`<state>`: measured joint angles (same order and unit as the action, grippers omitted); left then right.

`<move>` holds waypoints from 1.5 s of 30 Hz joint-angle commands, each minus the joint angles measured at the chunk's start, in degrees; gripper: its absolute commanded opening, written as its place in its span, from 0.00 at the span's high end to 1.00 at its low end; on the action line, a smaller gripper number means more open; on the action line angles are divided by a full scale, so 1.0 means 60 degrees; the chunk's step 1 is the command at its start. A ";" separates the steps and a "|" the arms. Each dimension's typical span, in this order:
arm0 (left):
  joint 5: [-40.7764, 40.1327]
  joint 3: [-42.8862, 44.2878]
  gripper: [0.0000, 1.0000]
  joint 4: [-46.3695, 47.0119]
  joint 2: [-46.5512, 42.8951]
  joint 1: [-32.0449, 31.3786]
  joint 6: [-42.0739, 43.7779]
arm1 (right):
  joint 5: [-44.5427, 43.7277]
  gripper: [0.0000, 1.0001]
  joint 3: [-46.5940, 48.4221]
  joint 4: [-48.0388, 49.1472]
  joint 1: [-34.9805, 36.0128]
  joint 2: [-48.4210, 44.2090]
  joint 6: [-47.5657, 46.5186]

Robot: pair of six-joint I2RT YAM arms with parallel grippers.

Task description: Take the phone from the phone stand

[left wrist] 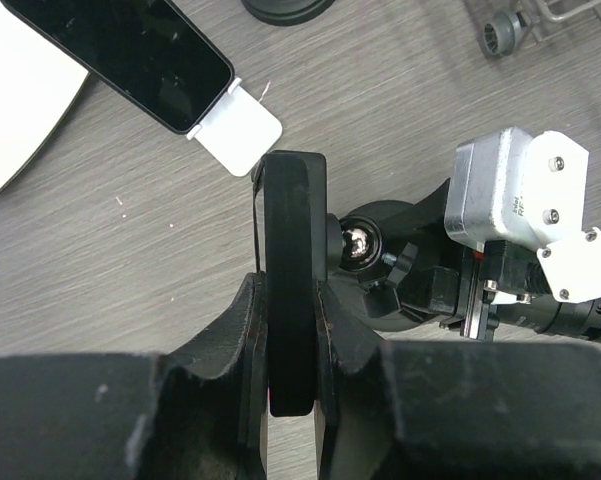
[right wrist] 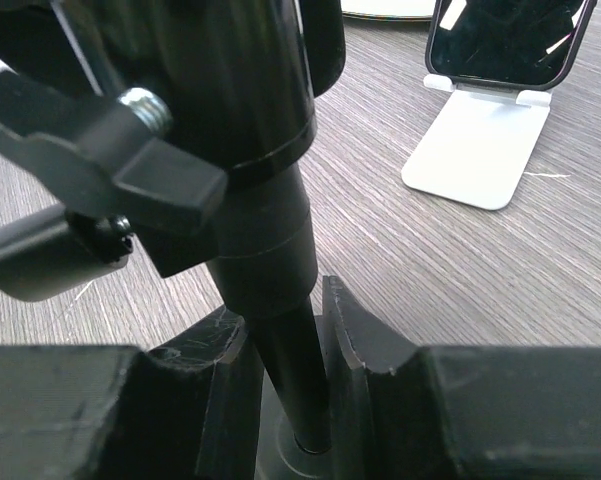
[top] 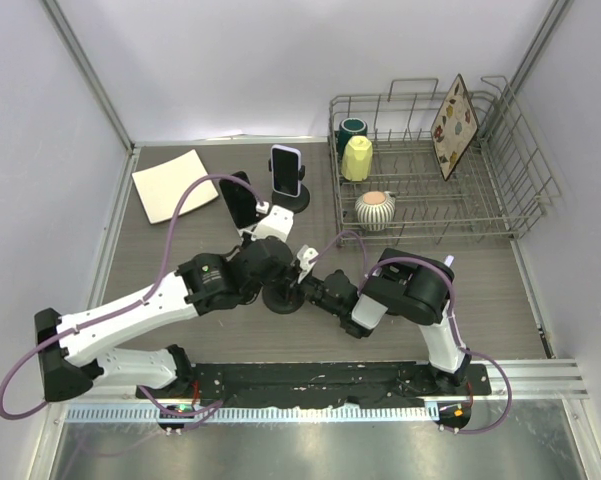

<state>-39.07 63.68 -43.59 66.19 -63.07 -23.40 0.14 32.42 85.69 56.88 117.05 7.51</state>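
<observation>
Bench [top: 160, 290] edges are meeting pale walls on the left, back and right. A white plate [top: 175, 185] is lying back-left, and beside it a leaning handset [top: 240, 200] is resting on a white stand [top: 270, 222]. At centre the left pincer [left wrist: 290, 300] is pinching the phone [left wrist: 292, 230] edge-on, against the black stand [right wrist: 290, 370]'s ball head. The right pincer [right wrist: 288, 320] is pinching that stand's pole. Red lettering under the grey block [left wrist: 500, 190] is showing too small to read. An upright handset [top: 286, 170] is standing behind. Wood grain is showing before the wire rack [top: 440, 232].
</observation>
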 commanded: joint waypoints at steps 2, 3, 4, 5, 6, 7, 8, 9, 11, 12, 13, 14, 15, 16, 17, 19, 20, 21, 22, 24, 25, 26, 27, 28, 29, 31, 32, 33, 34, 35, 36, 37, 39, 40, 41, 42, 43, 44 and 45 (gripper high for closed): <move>0.1651 0.0460 1.00 -0.2298 0.0539 -0.1104 -0.1724 | -0.3729 0.99 -0.0203 0.0338 -0.0750 0.0442 0.1195; 0.0967 0.0562 1.00 -0.2561 0.0612 -0.1177 -0.2204 | -0.3889 0.99 -0.0204 0.0337 -0.0750 0.0428 0.1224; 0.0626 0.0824 1.00 -0.3173 0.0773 -0.1207 -0.2484 | -0.3992 0.99 -0.0233 0.0337 -0.0750 0.0427 0.1253; 0.0362 0.0972 1.00 -0.3483 0.0847 -0.1207 -0.2748 | -0.4080 0.99 -0.0277 0.0323 -0.0735 0.0427 0.1283; -0.0134 0.1090 1.00 -0.3733 0.0891 -0.1207 -0.2997 | -0.4270 0.99 -0.0306 0.0308 -0.0750 0.0456 0.1341; -0.0313 0.1352 1.00 -0.4170 0.0950 -0.1222 -0.3507 | -0.4373 0.99 -0.0306 0.0308 -0.0750 0.0471 0.1385; -0.0445 0.1456 1.00 -0.4334 0.0965 -0.1222 -0.3730 | -0.4461 0.99 -0.0335 0.0294 -0.0735 0.0471 0.1400; -0.0519 0.1515 1.00 -0.4423 0.0979 -0.1222 -0.3906 | -0.4564 0.99 -0.0350 0.0294 -0.0735 0.0486 0.1444; -0.0695 0.1662 1.00 -0.4730 0.1067 -0.1237 -0.4477 | -0.4754 0.99 -0.0380 0.0294 -0.0706 0.0500 0.1444; -0.0782 0.1677 1.00 -0.4963 0.1111 -0.1237 -0.4668 | -0.4828 0.99 -0.0409 0.0279 -0.0721 0.0501 0.1473; -0.1030 0.1691 1.00 -0.5067 0.1140 -0.1237 -0.4945 | -0.4915 0.99 -0.0424 0.0279 -0.0706 0.0501 0.1473; -0.1163 0.1677 1.00 -0.5141 0.1112 -0.1237 -0.5064 | -0.4931 0.99 -0.0438 0.0293 -0.0721 0.0486 0.1488; -0.1382 0.1677 1.00 -0.5345 0.1082 -0.1237 -0.5196 | -0.4945 0.99 -0.0453 0.0294 -0.0721 0.0500 0.1502; -0.1790 0.1706 1.00 -0.5448 0.0995 -0.1237 -0.5342 | -0.5047 0.99 -0.0482 0.0323 -0.0721 0.0486 0.1546; -0.2041 0.1735 1.00 -0.5536 0.0864 -0.1237 -0.5590 | -0.5092 0.99 -0.0540 0.0337 -0.0721 0.0486 0.1547; -0.2378 0.1837 1.00 -0.5756 0.0731 -0.1193 -0.5768 | -0.5223 0.99 -0.0599 0.0367 -0.0721 0.0442 0.1590; -0.2554 0.1867 1.00 -0.5713 0.0672 -0.1149 -0.5725 | -0.5325 0.99 -0.0643 0.0381 -0.0721 0.0399 0.1619; -0.2556 0.1896 1.00 -0.5495 0.0643 -0.1062 -0.5608 | -0.5297 0.99 -0.0643 0.0381 -0.0721 0.0384 0.1591; -0.2541 0.1896 1.00 -0.5377 0.0657 -0.1017 -0.5462 | -0.5239 0.99 -0.0629 0.0410 -0.0721 0.0383 0.1547; -0.2599 0.1925 1.00 -0.5303 0.0832 -0.0813 -0.5257 | -0.5209 0.99 -0.0643 0.0440 -0.0691 0.0413 0.1532; -0.2658 0.2013 1.00 -0.5390 0.0934 -0.0754 -0.5241 | -0.5238 0.99 -0.0658 0.0483 -0.0662 0.0413 0.1503; -0.2731 0.2086 1.00 -0.5463 0.1008 -0.0681 -0.5241 | -0.5253 0.99 -0.0673 0.0469 -0.0648 0.0413 0.1459; -0.2848 0.2145 1.00 -0.5565 0.1052 -0.0564 -0.5212 | -0.5326 0.99 -0.0687 0.0498 -0.0633 0.0384 0.1430; -0.2892 0.2189 1.00 -0.5566 0.1067 -0.0490 -0.5168 | -0.5341 0.99 -0.0702 0.0499 -0.0604 0.0369 0.1415; -0.2922 0.2189 1.00 -0.5508 0.1024 -0.0403 -0.5095 | -0.5356 0.99 -0.0716 0.0484 -0.0603 0.0369 0.1400; -0.2922 0.2175 1.00 -0.5376 0.0878 -0.0051 -0.4905 | -0.5443 0.99 -0.0717 0.0484 -0.0574 0.0354 0.1342; -0.2966 0.2146 1.00 -0.5347 0.0775 0.0051 -0.4861 | -0.5487 0.99 -0.0731 0.0498 -0.0545 0.0354 0.1327; -0.3009 0.2116 1.00 -0.5303 0.0702 0.0270 -0.4788 | -0.5502 0.99 -0.0731 0.0499 -0.0530 0.0354 0.1312; -0.3024 0.2087 1.00 -0.5274 0.0527 0.0403 -0.4642 | -0.5531 0.99 -0.0746 0.0499 -0.0516 0.0354 0.1283; -0.3068 0.2058 1.00 -0.5259 0.0438 0.0520 -0.4568 | -0.5546 0.99 -0.0746 0.0484 -0.0487 0.0354 0.1283; -0.3112 0.2014 1.00 -0.5215 0.0365 0.0753 -0.4451 | -0.5561 0.99 -0.0746 0.0498 -0.0486 0.0369 0.1268; -0.3127 0.2014 1.00 -0.5171 0.0205 0.0886 -0.4276 | -0.5575 0.99 -0.0760 0.0513 -0.0472 0.0369 0.1283; -0.3185 0.2014 1.00 -0.5025 0.0101 0.1251 -0.4026 | -0.5590 0.99 -0.0746 0.0499 -0.0457 0.0383 0.1283; -0.3200 0.2028 1.00 -0.4952 0.0057 0.1384 -0.3895 | -0.5605 0.99 -0.0746 0.0513 -0.0457 0.0398 0.1297; -0.3200 0.2057 1.00 -0.4806 0.0028 0.1632 -0.3632 | -0.5605 0.99 -0.0746 0.0513 -0.0457 0.0413 0.1283; -0.3200 0.2101 1.00 -0.4732 0.0042 0.1750 -0.3514 | -0.5634 0.99 -0.0746 0.0499 -0.0457 0.0427 0.1297; -0.3244 0.2130 1.00 -0.4659 0.0042 0.1824 -0.3396 | -0.5634 0.99 -0.0760 0.0513 -0.0457 0.0427 0.1283; -0.3346 0.2160 1.00 -0.4557 0.0085 0.1955 -0.3207 | -0.5663 0.99 -0.0746 0.0513 -0.0457 0.0456 0.1297; -0.3434 0.2189 1.00 -0.4527 0.0129 0.2029 -0.3132 | -0.5692 0.99 -0.0760 0.0513 -0.0457 0.0471 0.1312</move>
<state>-43.92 73.97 -58.89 73.23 -54.87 -50.57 -14.55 31.55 87.50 58.57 117.01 8.67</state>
